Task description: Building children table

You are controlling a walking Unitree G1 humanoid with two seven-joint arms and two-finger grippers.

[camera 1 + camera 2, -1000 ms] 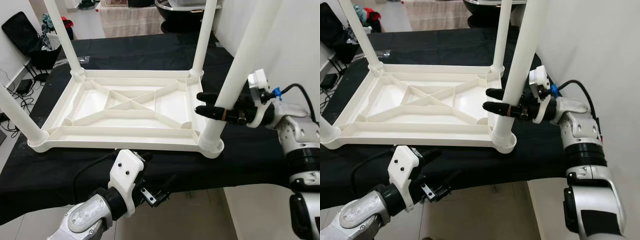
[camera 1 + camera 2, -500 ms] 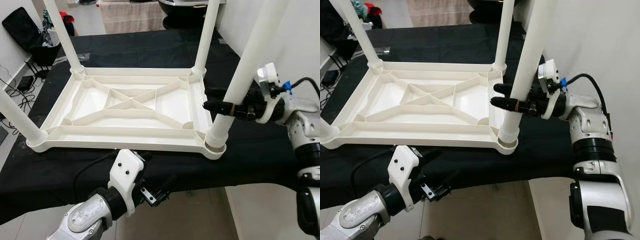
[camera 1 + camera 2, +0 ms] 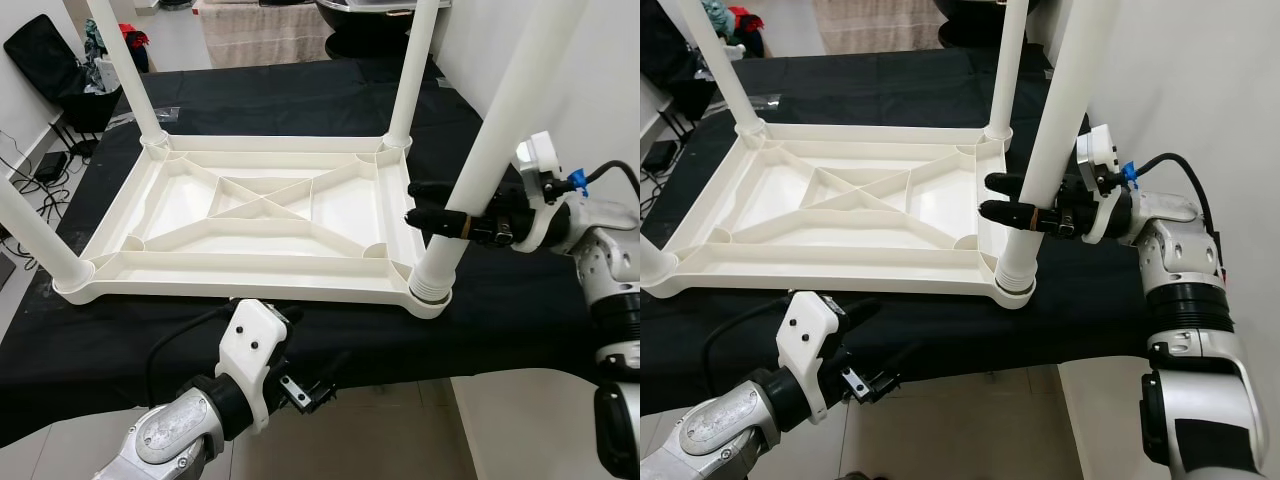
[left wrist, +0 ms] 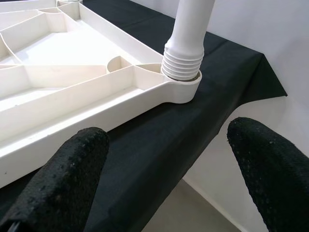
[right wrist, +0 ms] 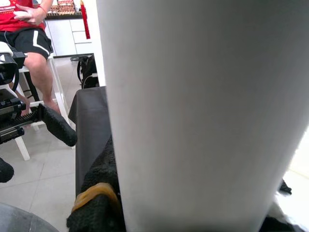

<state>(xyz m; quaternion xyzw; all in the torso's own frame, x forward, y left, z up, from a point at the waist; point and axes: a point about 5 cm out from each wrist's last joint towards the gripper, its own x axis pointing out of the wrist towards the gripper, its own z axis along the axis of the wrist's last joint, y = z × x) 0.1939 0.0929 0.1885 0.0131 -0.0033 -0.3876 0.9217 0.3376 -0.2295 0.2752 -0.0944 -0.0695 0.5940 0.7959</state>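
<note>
Left wrist view shows the leg with threads exposed above its socket on the tabletop, mid-frame; clamped by the right gripper, it may cross-thread if tilted, while the left gripper hangs wide open.

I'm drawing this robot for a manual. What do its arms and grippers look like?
Both arms are silver metal segments with black joint rings. Each wrist carries a white plastic housing. The right gripper and left gripper each have two long black, rough-textured fingers. A black cable with a blue connector loops from the right wrist.
</note>
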